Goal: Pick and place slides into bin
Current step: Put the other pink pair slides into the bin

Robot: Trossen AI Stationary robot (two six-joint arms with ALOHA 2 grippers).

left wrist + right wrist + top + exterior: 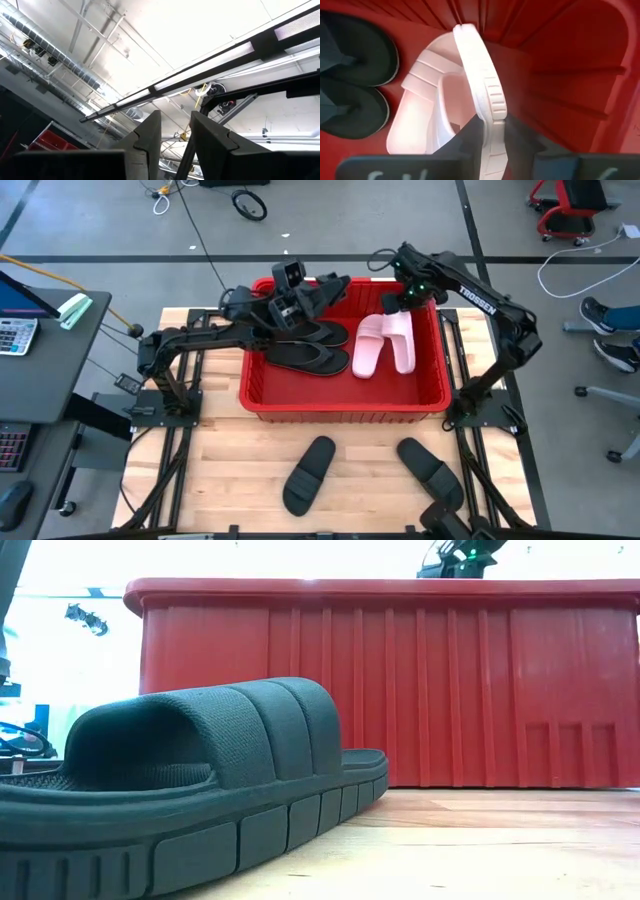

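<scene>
Two pale pink slides (383,342) lie in the right half of the red bin (345,400), just below the right hand (398,300). Their long axes run roughly from the bin's far wall toward its near wall. The one on the right stands on its edge, and in the right wrist view its sole rim (487,100) passes between the right hand's two fingers (470,145). The fingers sit close on either side of it, but whether they press it or have let go cannot be told.

Left of the pink pair, two black flip-flops (305,345) lie flat on the bin floor, their long axes running across the bin, one beyond the other. The left hand (292,290) hovers above them over the bin's far-left part, tipped upward so that its wrist camera looks at the ceiling. Its fingers (150,140) stand narrowly apart with nothing seen between them.

Outside the bin, two black broad-strap slides rest on the counter (230,450) near its front edge, well away from both hands. The left slide (308,473) and the right slide (430,471) lie slanted, their far ends leaning toward each other. That makes four sandals in the bin and two on the counter.

The bin's near-right floor is bare. The counter between the bin's front wall and the two black slides is open wood.
</scene>
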